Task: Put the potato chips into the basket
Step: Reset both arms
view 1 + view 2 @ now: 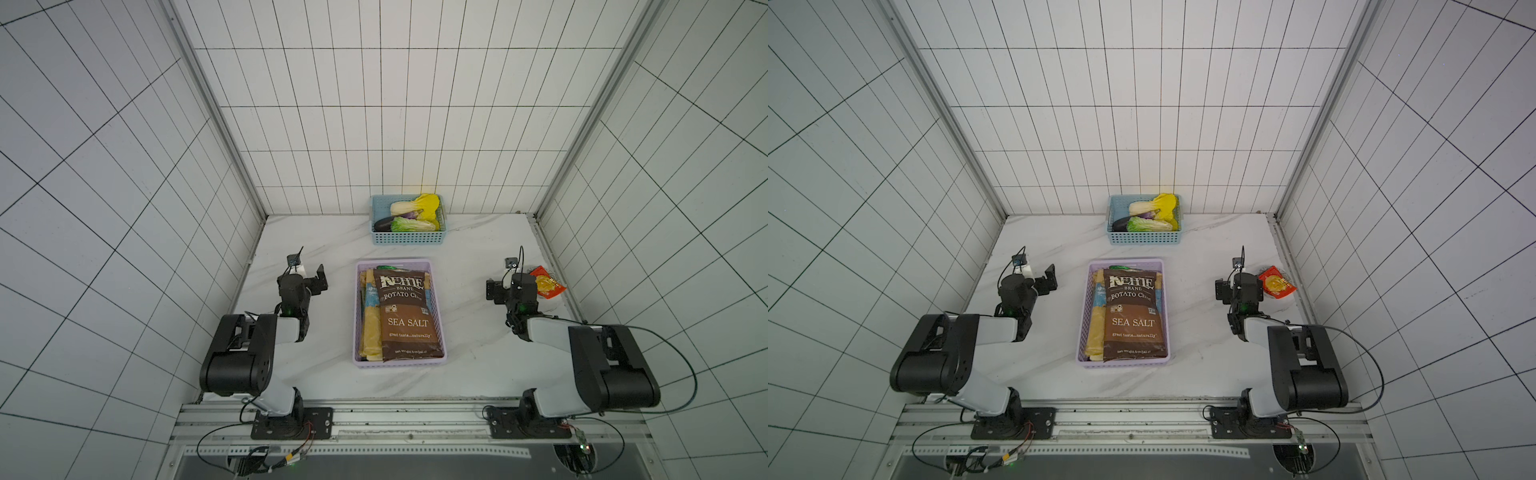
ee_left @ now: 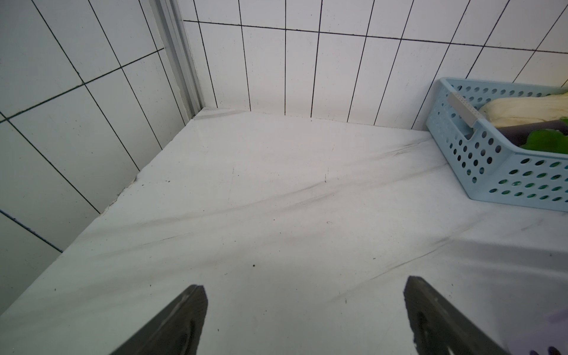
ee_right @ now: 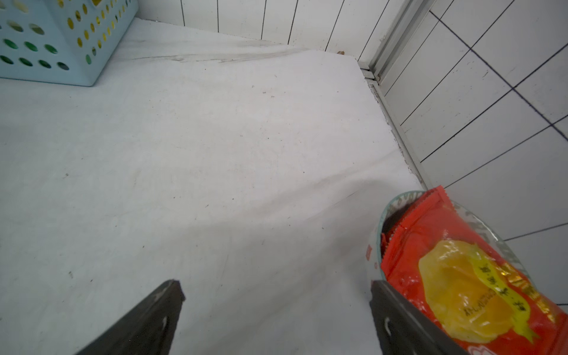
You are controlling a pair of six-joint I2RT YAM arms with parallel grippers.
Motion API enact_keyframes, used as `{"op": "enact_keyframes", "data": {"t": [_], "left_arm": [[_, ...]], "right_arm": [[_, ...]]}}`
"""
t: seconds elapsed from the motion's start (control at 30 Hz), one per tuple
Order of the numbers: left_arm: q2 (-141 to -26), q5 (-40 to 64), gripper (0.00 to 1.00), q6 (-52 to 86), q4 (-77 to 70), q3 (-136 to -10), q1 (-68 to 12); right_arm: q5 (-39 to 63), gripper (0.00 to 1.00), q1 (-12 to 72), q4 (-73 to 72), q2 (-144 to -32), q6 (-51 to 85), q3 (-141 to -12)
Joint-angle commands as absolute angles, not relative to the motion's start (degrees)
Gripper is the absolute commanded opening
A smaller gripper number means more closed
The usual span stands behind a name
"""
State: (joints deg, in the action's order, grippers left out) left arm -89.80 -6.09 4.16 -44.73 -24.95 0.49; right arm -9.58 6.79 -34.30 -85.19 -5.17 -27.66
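Observation:
The lilac basket [image 1: 399, 362] [image 1: 1123, 362] stands in the middle of the table between my two arms. In it lies a dark brown Kettle sea salt potato chips bag [image 1: 405, 316] [image 1: 1131, 316], on top of a tan bag [image 1: 369, 332] and a green one [image 1: 384, 268] that peeks out at the far end. My left gripper [image 1: 309, 277] [image 1: 1045, 279] [image 2: 304, 285] hovers left of the basket, open and empty over bare table. On the basket's right, my right gripper [image 1: 502, 284] [image 1: 1225, 289] [image 3: 275, 285] is also open and empty.
A light blue basket [image 1: 409, 237] [image 1: 1144, 237] [image 2: 491, 172] [image 3: 46, 37] with toy vegetables stands against the back wall. A red snack packet [image 1: 547, 282] [image 1: 1277, 283] [image 3: 461, 276] lies on a small dish beside my right gripper, near the right wall. Tiled walls enclose three sides.

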Motion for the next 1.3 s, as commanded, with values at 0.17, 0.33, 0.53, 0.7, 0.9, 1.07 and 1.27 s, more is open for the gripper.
{"op": "enact_keyframes", "data": {"t": [0.17, 0.33, 0.53, 0.7, 0.9, 1.07, 1.27], "left_arm": [[-89.17, -5.63, 0.98, 4.57, -44.30, -25.41, 0.71], [-89.14, -5.63, 0.98, 4.57, -44.30, -25.43, 0.71], [-89.12, -5.58, 0.98, 4.57, -44.30, -25.41, 0.75], [-89.13, -5.61, 0.98, 4.57, -44.30, -25.40, 0.73], [-89.18, -5.54, 0.98, 4.57, -44.30, -25.40, 0.70], [-89.19, -5.57, 0.98, 4.57, -44.30, -25.43, 0.71], [-89.20, -5.59, 0.98, 4.57, -44.30, -25.41, 0.70]], "right_arm": [[-1.51, 0.99, -0.45, -40.97, -86.83, 0.96, -26.94], [-0.35, 0.99, -0.02, -49.15, -87.20, -0.33, -22.50], [-0.70, 0.99, -1.38, -45.62, -88.64, 1.67, -25.31], [-0.70, 0.99, -1.24, -45.44, -88.03, 1.32, -25.05], [-0.70, 0.99, -1.23, -45.70, -88.07, 1.25, -24.96], [-0.70, 0.99, -1.25, -45.69, -88.11, 1.32, -25.01], [-0.70, 0.99, -1.31, -45.62, -88.15, 1.23, -25.05]]}}
